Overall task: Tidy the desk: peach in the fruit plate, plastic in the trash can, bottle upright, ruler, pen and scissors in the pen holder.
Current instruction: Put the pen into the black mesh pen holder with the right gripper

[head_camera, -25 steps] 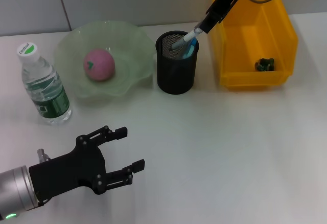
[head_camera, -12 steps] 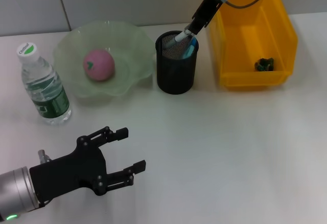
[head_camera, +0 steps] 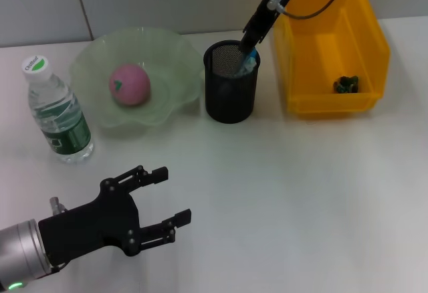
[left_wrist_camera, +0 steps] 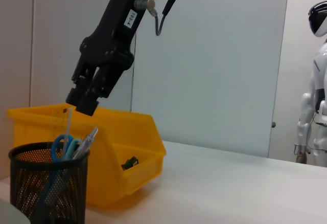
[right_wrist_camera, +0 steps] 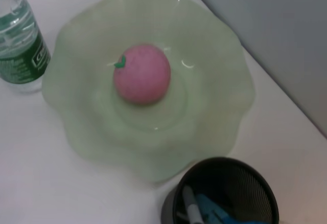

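- Right claw (head_camera: 249,44) — poised directly above the rim of the black wire-mesh cylindrical pen holder (head_camera: 231,91); in the left wrist view its fingers (left_wrist_camera: 84,97) sit close together just over the cup, and whether they grip anything cannot be told.
- Pen holder contents — light blue loop-handled scissors (left_wrist_camera: 64,146) and a slim silver-grey pen (left_wrist_camera: 86,141) stand inside, tops leaning above the rim; a thin pale upright strip beside them cannot be identified.
- Left claw (head_camera: 164,199) — hovers low over the near-left part of the plain white table (head_camera: 281,192), fingers spread wide, holding nothing.
- Pink round peach with a small green mark (head_camera: 129,85) — rests in the middle of the wide pale green translucent fruit plate with a wavy rim (head_camera: 167,52), which stands just left of the pen holder.
- Clear plastic water bottle with dark green label and white-and-green cap (head_camera: 57,112) — upright, near the plate's left edge.
- Bright yellow rectangular plastic trash can (head_camera: 314,99) — just right of the pen holder; a small dark green crumpled item (head_camera: 346,84) lies on its floor.
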Controlling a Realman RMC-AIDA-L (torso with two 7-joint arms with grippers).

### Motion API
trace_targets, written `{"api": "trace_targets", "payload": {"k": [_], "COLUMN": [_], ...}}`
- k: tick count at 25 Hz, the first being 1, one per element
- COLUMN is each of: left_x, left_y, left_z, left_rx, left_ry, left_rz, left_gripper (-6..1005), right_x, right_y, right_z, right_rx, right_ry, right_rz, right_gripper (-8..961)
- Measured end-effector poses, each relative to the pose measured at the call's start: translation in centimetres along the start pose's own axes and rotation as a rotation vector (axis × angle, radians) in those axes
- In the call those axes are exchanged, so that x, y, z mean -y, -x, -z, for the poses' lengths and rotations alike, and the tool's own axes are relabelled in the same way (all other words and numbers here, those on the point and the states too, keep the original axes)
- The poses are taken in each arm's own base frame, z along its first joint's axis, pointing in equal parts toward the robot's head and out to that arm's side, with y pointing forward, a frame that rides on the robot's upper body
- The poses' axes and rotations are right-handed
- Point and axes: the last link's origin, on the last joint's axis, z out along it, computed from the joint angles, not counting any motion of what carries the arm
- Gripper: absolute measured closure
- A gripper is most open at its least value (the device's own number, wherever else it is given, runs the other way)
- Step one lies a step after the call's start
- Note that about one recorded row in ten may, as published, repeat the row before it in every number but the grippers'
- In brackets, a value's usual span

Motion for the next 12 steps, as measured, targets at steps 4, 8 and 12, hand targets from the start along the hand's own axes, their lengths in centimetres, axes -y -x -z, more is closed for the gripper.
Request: {"api": "trace_targets", "payload": {"k": [4,8,12], "left_x": [-0.12,-0.11,-0.03], "left_y": [0.02,0.03,0.03], "left_z": [0.0,0.04,0.2], "left_rx": [-0.005,-0.005,-0.002], "left_ry": [0.002,0.001,-0.002], "left_rz": [0.005,0.006,0.003], "left_gripper": [187,187,187], "right_x": [-0.03,-0.21,-0.19], "right_y": [0.28,0.38,0.18], "right_z": [-0.28,-0.51,-0.74], "right_rx": [0.02,0.028,0.049], "right_ry": [-0.013,-0.014,-0.035], "right_rz": [0.0,-0.003,-0.005], "right_gripper": [590,501,409]}}
